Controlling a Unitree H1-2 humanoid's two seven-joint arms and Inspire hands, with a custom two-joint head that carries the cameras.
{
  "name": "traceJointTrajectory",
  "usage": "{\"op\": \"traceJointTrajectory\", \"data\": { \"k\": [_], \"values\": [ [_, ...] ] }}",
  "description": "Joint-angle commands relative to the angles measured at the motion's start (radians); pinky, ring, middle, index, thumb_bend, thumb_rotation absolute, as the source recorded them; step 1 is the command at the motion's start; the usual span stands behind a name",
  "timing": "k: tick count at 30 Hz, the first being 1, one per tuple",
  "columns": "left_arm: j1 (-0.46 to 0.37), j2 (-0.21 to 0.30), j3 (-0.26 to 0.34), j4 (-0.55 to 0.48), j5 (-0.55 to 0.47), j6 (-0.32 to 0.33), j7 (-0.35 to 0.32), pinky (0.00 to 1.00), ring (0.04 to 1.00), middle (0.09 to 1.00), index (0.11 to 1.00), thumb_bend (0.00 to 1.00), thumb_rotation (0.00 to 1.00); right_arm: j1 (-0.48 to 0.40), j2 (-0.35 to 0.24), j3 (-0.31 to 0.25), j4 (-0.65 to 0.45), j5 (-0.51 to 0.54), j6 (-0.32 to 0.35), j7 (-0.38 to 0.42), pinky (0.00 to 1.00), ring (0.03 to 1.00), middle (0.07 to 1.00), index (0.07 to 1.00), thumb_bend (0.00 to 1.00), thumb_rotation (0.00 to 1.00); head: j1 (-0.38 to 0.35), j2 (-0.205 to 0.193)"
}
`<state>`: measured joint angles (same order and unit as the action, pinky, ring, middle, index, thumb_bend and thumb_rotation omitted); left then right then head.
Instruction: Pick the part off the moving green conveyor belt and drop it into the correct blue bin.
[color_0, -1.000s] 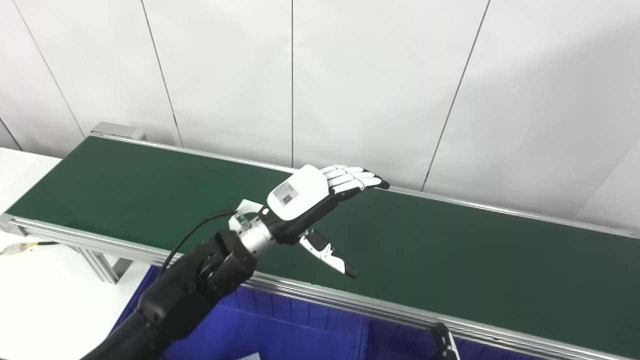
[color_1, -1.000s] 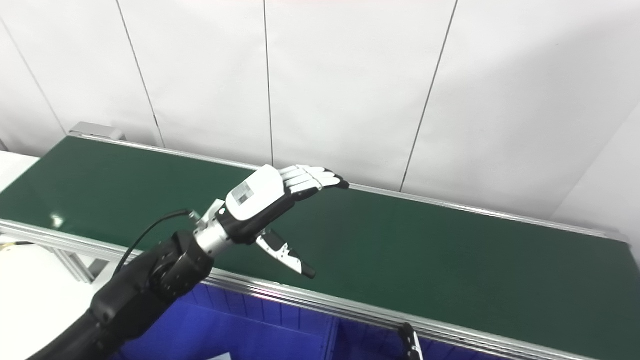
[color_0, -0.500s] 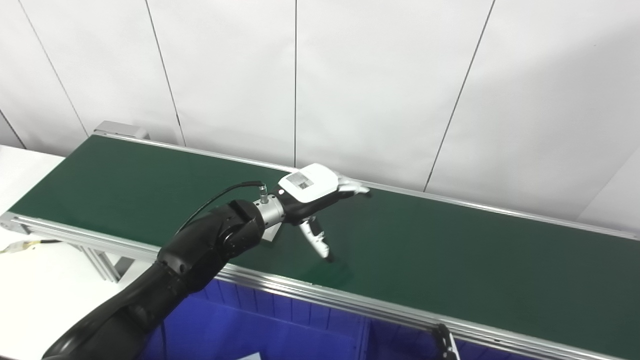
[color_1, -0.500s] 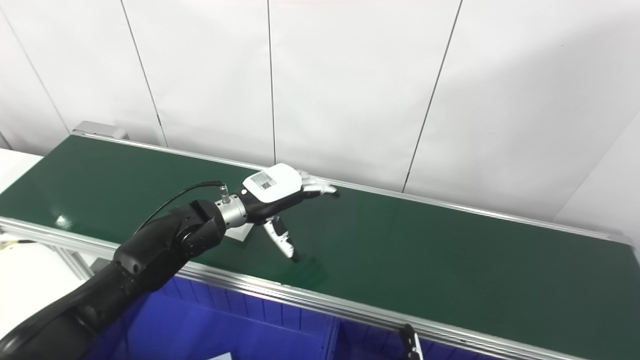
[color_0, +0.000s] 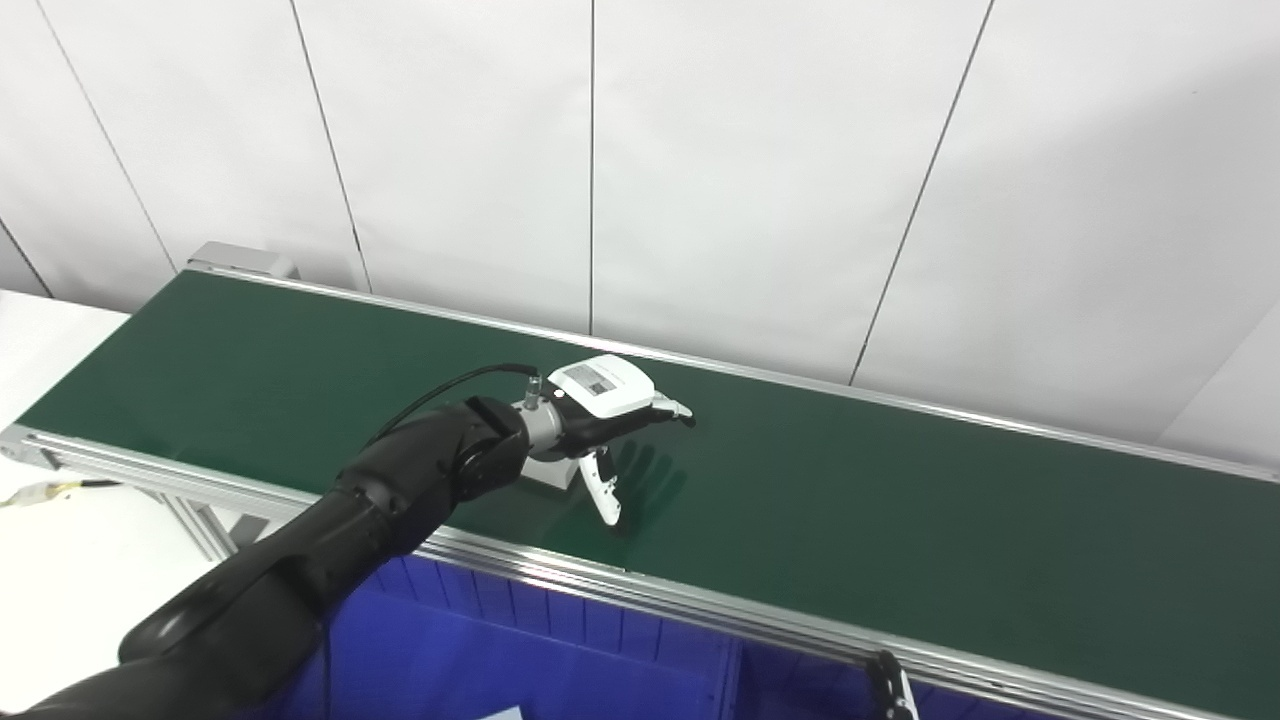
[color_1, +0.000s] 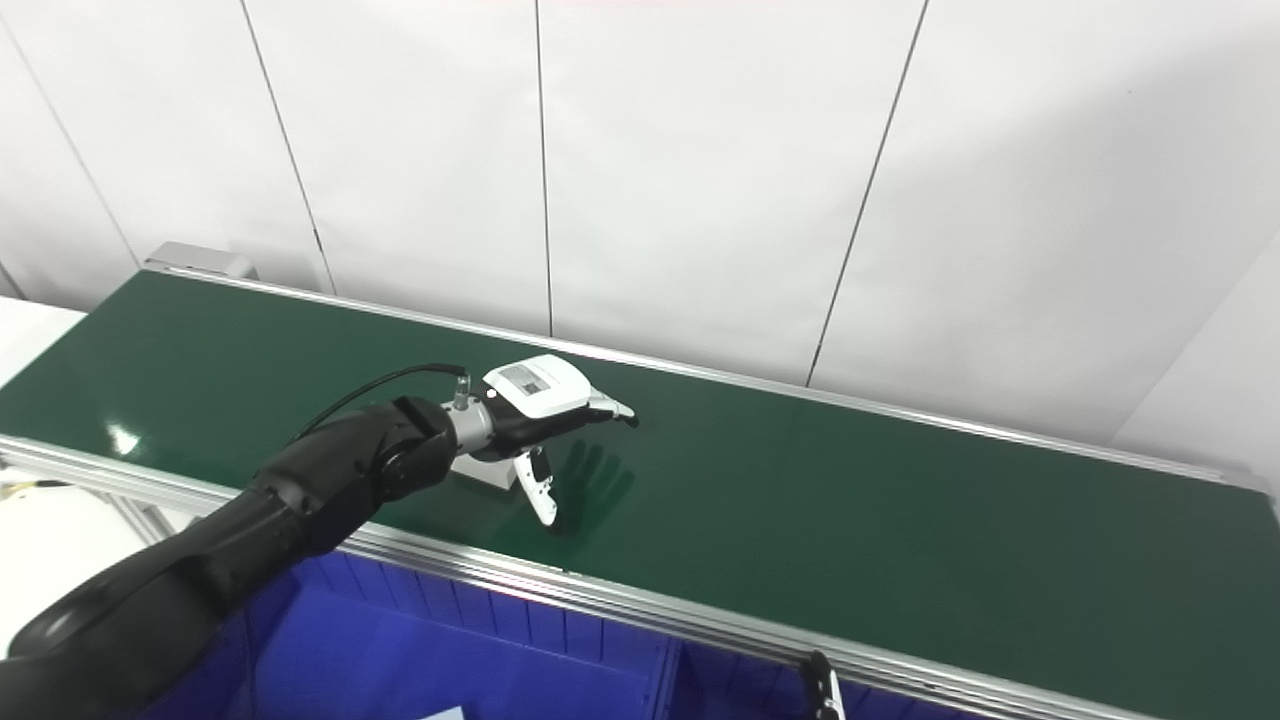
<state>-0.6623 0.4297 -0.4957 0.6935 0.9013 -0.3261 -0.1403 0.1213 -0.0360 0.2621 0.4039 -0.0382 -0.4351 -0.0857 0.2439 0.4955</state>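
Low over the green conveyor belt, the left hand reaches out from a black arm that enters at the lower left. Its white back faces up, its fingers stretch flat and apart to the right along the belt, and its thumb points down toward the belt's near edge, with the tip at or just above the surface. It holds nothing; its fingers cast a shadow on the belt just beside them.

Under the wrist of that hand, on the belt, sits a small pale grey part, blocky in shape and mostly hidden by the wrist and arm, so its form cannot be told further. It lies close to the belt's near rail, just behind the thumb. The thumb and the part appear close together, but whether they touch cannot be told.

Below the belt's near rail, blue bins line the bottom of the view, with a divider wall between two of them. At the bottom edge, just below the rail and well to the right of the left hand, a small dark tip of the right hand shows; too little is visible to tell how it is held. A white panelled wall stands behind the belt.
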Motion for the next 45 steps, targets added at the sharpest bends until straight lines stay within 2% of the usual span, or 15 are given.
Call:
{"op": "traceJointTrajectory", "data": {
  "k": [1, 10, 16, 21, 27, 29, 32, 35, 36, 38, 41, 42, 44, 45],
  "values": [
    [-0.05, 0.006, 0.013, -0.009, -0.021, 0.047, -0.019, 0.9, 0.899, 0.911, 0.916, 1.0, 0.33, -0.015, 0.01, 0.003, -0.04, -0.005, -0.035, -0.001, 1.0, 0.996, 0.99, 1.0, 0.84, 1.0, 0.0, 0.0],
    [-0.056, 0.012, 0.015, -0.034, -0.059, 0.107, -0.083, 0.95, 0.942, 0.953, 0.962, 1.0, 0.25, -0.015, 0.012, 0.006, -0.038, -0.008, -0.035, -0.004, 1.0, 0.994, 0.987, 1.0, 0.84, 1.0, -0.002, -0.001],
    [-0.061, 0.023, 0.007, -0.07, -0.069, 0.128, -0.142, 0.95, 0.938, 0.947, 0.967, 1.0, 0.22, -0.017, 0.012, 0.014, -0.039, -0.012, -0.035, -0.014, 1.0, 0.991, 0.984, 1.0, 0.85, 1.0, -0.003, 0.003],
    [-0.069, 0.035, -0.021, -0.084, -0.063, 0.137, -0.213, 0.96, 0.938, 0.942, 0.959, 1.0, 0.23, -0.015, 0.012, 0.018, -0.043, -0.013, -0.035, -0.019, 1.0, 0.994, 0.984, 1.0, 0.84, 1.0, -0.007, 0.008],
    [-0.077, 0.049, -0.062, -0.095, -0.025, 0.139, -0.252, 0.91, 0.908, 0.912, 0.927, 1.0, 0.19, -0.014, 0.011, 0.021, -0.045, -0.014, -0.035, -0.02, 1.0, 0.998, 0.986, 1.0, 0.84, 1.0, -0.008, 0.01],
    [-0.086, 0.055, -0.094, -0.082, 0.015, 0.122, -0.233, 0.88, 0.886, 0.891, 0.901, 1.0, 0.17, -0.012, 0.013, 0.018, -0.048, -0.005, -0.035, -0.009, 1.0, 1.0, 0.988, 1.0, 0.83, 1.0, -0.009, 0.012],
    [-0.093, 0.063, -0.152, -0.059, 0.099, 0.097, -0.149, 0.78, 0.798, 0.82, 0.823, 1.0, 0.1, -0.009, 0.015, 0.016, -0.051, -0.002, -0.035, -0.005, 1.0, 0.999, 0.988, 1.0, 0.82, 1.0, -0.011, 0.016],
    [-0.096, 0.049, -0.199, -0.025, 0.188, 0.15, -0.081, 0.74, 0.772, 0.79, 0.784, 1.0, 0.07, -0.007, 0.013, 0.019, -0.055, -0.008, -0.035, -0.01, 1.0, 1.0, 0.988, 1.0, 0.82, 1.0, -0.011, 0.02],
    [-0.096, 0.042, -0.218, -0.01, 0.219, 0.175, -0.061, 0.68, 0.746, 0.773, 0.759, 1.0, 0.05, -0.006, 0.013, 0.02, -0.057, -0.009, -0.035, -0.011, 1.0, 0.999, 0.987, 1.0, 0.82, 1.0, -0.011, 0.022],
    [-0.097, 0.033, -0.244, 0.014, 0.26, 0.206, -0.019, 0.65, 0.733, 0.764, 0.737, 0.96, 0.04, -0.004, 0.014, 0.02, -0.06, -0.01, -0.035, -0.012, 1.0, 0.998, 0.985, 1.0, 0.82, 1.0, -0.014, 0.024],
    [-0.089, 0.026, -0.276, 0.044, 0.307, 0.242, 0.083, 0.49, 0.583, 0.651, 0.651, 0.83, 0.0, -0.001, 0.015, 0.022, -0.066, -0.009, -0.035, -0.012, 1.0, 1.0, 0.986, 1.0, 0.82, 1.0, -0.017, 0.027],
    [-0.087, 0.022, -0.28, 0.058, 0.312, 0.251, 0.112, 0.49, 0.578, 0.647, 0.649, 0.83, 0.0, -0.001, 0.015, 0.022, -0.067, -0.011, -0.035, -0.014, 1.0, 1.0, 0.986, 1.0, 0.82, 1.0, -0.017, 0.028],
    [-0.084, 0.017, -0.285, 0.072, 0.319, 0.267, 0.147, 0.39, 0.437, 0.535, 0.582, 0.58, 0.0, 0.0, 0.015, 0.022, -0.067, -0.01, -0.035, -0.014, 1.0, 0.999, 0.987, 1.0, 0.82, 1.0, -0.016, 0.029],
    [-0.083, 0.015, -0.281, 0.077, 0.311, 0.271, 0.155, 0.36, 0.41, 0.515, 0.572, 0.54, 0.0, 0.0, 0.015, 0.022, -0.067, -0.01, -0.035, -0.013, 1.0, 0.999, 0.987, 1.0, 0.82, 1.0, -0.016, 0.029]
  ]
}}
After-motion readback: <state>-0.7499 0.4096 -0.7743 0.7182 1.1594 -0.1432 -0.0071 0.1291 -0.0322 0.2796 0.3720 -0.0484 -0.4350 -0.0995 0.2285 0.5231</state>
